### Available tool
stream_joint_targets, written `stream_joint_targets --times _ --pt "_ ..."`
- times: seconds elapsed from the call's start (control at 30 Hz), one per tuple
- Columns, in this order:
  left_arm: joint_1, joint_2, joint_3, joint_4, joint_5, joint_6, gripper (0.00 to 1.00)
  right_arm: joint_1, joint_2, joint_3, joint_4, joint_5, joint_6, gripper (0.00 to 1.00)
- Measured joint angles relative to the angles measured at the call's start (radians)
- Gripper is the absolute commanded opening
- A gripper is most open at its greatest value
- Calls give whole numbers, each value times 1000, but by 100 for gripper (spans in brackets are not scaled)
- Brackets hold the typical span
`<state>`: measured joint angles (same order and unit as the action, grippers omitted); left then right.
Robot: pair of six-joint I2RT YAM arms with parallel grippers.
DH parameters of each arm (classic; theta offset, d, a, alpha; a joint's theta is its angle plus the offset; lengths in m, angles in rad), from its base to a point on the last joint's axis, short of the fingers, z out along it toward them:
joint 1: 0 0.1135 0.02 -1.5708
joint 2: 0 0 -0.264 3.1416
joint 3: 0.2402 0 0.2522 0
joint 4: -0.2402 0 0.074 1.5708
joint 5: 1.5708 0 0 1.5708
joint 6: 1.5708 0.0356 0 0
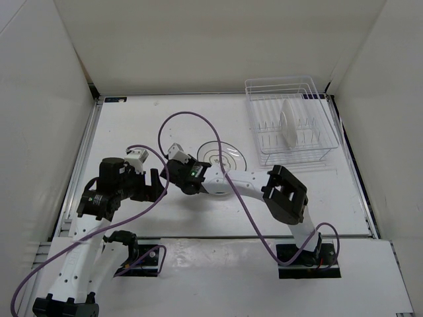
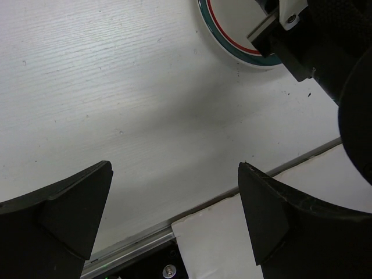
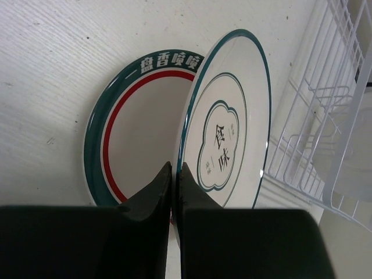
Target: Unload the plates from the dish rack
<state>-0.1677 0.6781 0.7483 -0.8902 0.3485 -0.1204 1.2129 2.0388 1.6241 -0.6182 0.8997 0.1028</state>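
My right gripper (image 3: 174, 168) is shut on the near rim of a white plate (image 3: 232, 116) that has a thin dark rim and a centre motif. It holds this plate tilted just above a second plate (image 3: 133, 116) with a green-and-red ringed rim, which lies flat on the table. In the top view the held plate (image 1: 221, 155) is mid-table, left of the white wire dish rack (image 1: 291, 125). Another white plate (image 1: 289, 124) stands upright in the rack. My left gripper (image 2: 174, 168) hangs open over bare table near the front edge, holding nothing.
The dish rack (image 3: 325, 116) stands close to the right of the held plate. My right arm's wrist (image 2: 325, 46) crowds the space between the left gripper and the ringed plate (image 2: 232, 43). White walls enclose the table on three sides.
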Motion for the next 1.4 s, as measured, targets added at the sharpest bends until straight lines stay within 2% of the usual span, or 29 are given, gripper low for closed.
stream_joint_targets --times 0.53,0.8,1.13,1.4 --pt "0 -3 0 -1 0 0 100 15 1 0 -60 73 74 0" --pt "0 -8 0 0 3 0 100 55 -66 -134 75 -38 -2 0" --pt "0 -50 0 0 1 0 100 127 -277 -244 115 -111 -37 0" --pt "0 -48 0 0 0 0 100 154 -492 -333 -89 -35 74 0"
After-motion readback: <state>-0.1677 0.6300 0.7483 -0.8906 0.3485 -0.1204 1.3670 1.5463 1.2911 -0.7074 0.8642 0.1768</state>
